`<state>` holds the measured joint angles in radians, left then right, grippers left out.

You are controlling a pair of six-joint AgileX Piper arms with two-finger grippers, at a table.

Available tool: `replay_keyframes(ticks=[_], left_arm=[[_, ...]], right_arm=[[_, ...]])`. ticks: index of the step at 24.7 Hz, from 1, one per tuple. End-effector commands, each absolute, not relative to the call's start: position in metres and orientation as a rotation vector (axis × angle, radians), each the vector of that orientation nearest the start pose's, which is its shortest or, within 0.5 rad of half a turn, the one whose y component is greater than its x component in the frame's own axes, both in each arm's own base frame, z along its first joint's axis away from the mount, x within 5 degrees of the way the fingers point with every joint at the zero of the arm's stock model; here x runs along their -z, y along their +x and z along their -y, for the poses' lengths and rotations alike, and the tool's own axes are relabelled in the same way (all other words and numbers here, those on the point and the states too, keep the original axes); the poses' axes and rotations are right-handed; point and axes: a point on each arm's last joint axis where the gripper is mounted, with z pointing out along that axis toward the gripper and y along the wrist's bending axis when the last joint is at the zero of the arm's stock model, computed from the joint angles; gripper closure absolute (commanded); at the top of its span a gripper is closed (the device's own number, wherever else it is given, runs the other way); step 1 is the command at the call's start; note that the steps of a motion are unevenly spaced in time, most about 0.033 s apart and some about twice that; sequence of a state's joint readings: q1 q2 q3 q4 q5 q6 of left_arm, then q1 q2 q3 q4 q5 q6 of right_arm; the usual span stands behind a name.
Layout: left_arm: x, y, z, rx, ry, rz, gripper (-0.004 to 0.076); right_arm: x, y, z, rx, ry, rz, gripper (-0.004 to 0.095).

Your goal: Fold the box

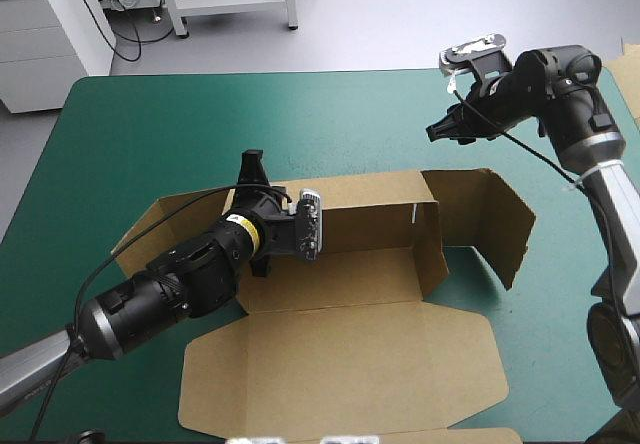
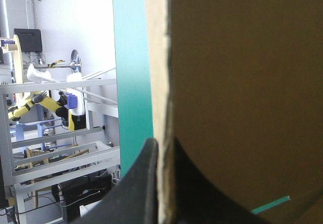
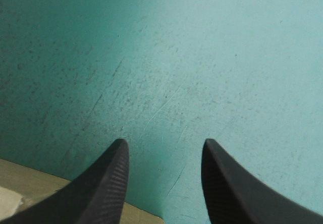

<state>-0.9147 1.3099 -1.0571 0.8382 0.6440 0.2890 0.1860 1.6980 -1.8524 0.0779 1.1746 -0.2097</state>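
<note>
The left gripper (image 2: 162, 142) is clamped on the brown box (image 1: 345, 359), one black finger on either side of the raised far wall's upright edge, toward that wall's left end. The box sits mid-table on the teal-green cover (image 1: 150, 124) (far wall and right flap raised, lid flat toward the near edge). The right gripper (image 1: 441, 130) hangs over bare cover by the box's far right corner, fingers apart, holding nothing.
</note>
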Motion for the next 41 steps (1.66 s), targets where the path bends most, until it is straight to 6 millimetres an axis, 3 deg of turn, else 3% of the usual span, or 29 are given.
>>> replay_keyframes(ticks=[1, 8, 17, 23, 29, 34, 41], left_arm=[[-0.353, 0.201, 0.199, -0.539, 1.589, -1.404, 0.0733], [-0.352, 0.202, 0.2, -0.542, 1.594, -1.404, 0.0733], [-0.348, 0.204, 0.202, -0.546, 1.607, -1.408, 0.0733], [-0.349, 0.205, 0.202, -0.583, 1.614, -1.383, 0.0733], [-0.349, 0.205, 0.201, -0.591, 1.616, -1.379, 0.0733], [-0.349, 0.205, 0.201, -0.591, 1.614, -1.381, 0.0733], [-0.348, 0.204, 0.202, -0.558, 1.61, -1.406, 0.0733]], right_arm=[[-0.417, 0.361, -0.073, -0.1, -0.502, -2.394, 0.0481], [-0.388, 0.372, -0.075, -0.108, -0.547, -2.547, 0.0481], [-0.385, 0.367, -0.076, -0.151, -0.5, -2.577, 0.0481], [-0.38, 0.351, -0.073, -0.146, -0.524, -2.607, 0.0481], [-0.396, 0.328, -0.073, -0.204, -0.532, -2.562, 0.0485], [-0.373, 0.313, -0.072, -0.224, -0.571, -2.639, 0.0489], [-0.363, 0.273, -0.077, -0.379, -0.738, -2.586, 0.0489]])
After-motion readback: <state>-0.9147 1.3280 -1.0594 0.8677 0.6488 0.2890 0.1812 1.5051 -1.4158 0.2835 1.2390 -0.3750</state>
